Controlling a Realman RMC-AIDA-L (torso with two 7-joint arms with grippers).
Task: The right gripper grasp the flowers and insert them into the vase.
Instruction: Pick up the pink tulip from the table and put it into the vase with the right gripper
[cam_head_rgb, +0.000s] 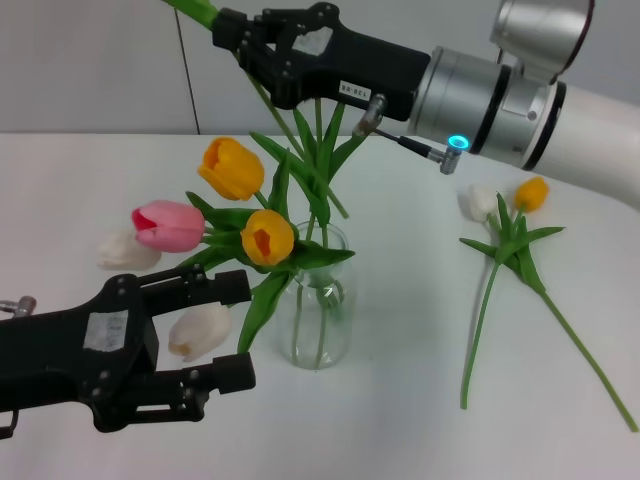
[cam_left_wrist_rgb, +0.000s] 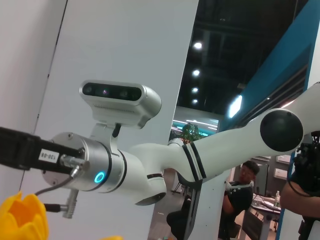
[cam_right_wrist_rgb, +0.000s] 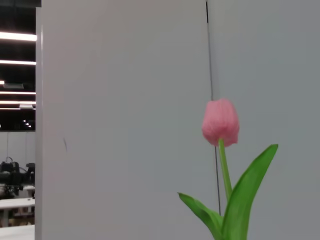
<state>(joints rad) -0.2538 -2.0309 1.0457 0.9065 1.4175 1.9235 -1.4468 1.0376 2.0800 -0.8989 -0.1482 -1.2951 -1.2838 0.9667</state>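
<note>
While clamped on the flowers, right gripper hangs above the vase, stem slanting down toward its neck. Left gripper: fingers apart, just beside vase. Two loose tulips: on table, well apart from vase.

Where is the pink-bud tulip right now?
The flowers are held aloft in the right gripper, stem reaching down toward the vase at table centre in the head view.
</note>
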